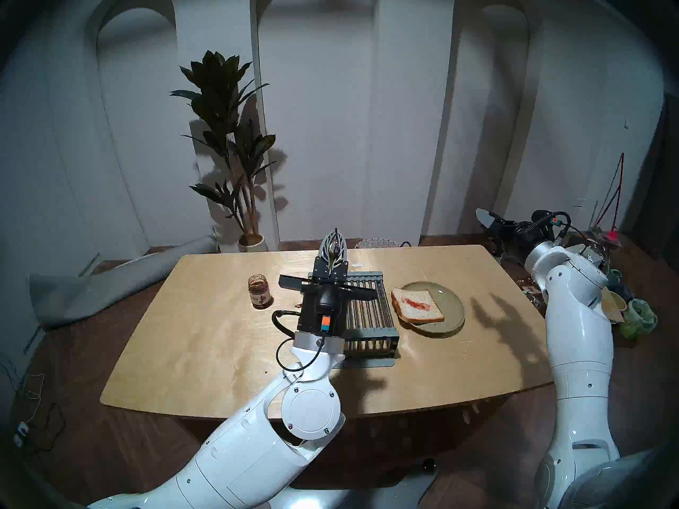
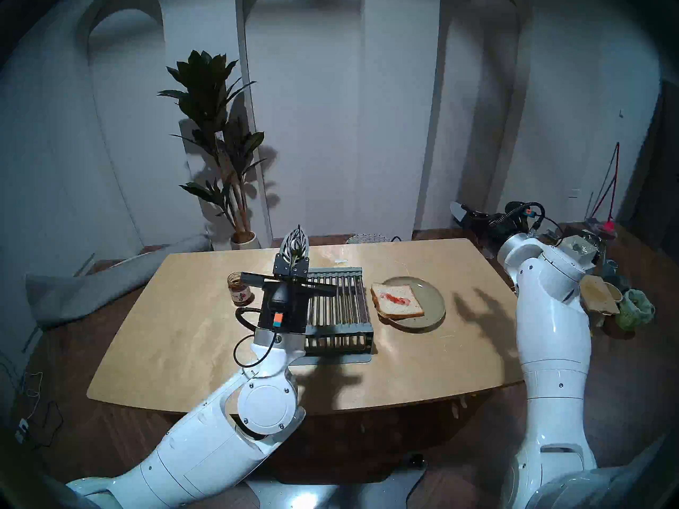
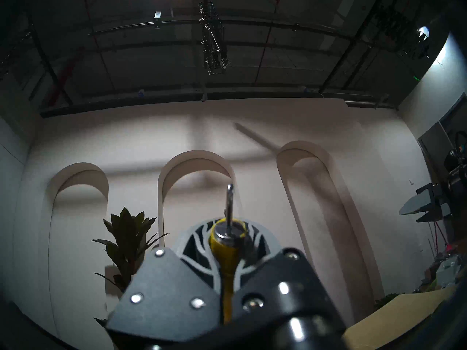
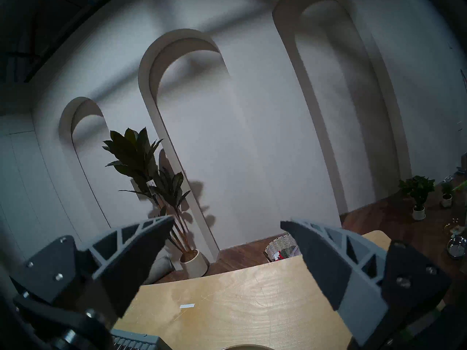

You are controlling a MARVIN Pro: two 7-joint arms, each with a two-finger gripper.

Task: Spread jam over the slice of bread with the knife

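My left gripper [image 1: 332, 253] [image 3: 227, 228] points up over the back left corner of the grey barred rack [image 1: 371, 313], shut on the knife [image 3: 226, 248]. The knife's yellow handle and metal ring stick up past the fingers, and its blade is hidden under the wrist. The slice of bread [image 1: 422, 311] [image 2: 398, 306] lies on an olive-green plate [image 1: 450, 295] right of the rack, with a streak of red jam [image 1: 417, 302] on it. The jam jar [image 1: 260, 291] [image 2: 240, 293] stands open left of the gripper. My right gripper [image 1: 485, 220] [image 4: 227, 230] hangs open and empty off the table's far right corner.
A wooden table [image 1: 220, 332] carries everything. Behind its far edge sit a wicker basket [image 1: 374, 243] and a potted plant [image 1: 227, 137]. Cups and clutter [image 1: 624, 306] crowd the floor at the right. A grey cushion [image 1: 110, 277] lies to the left.
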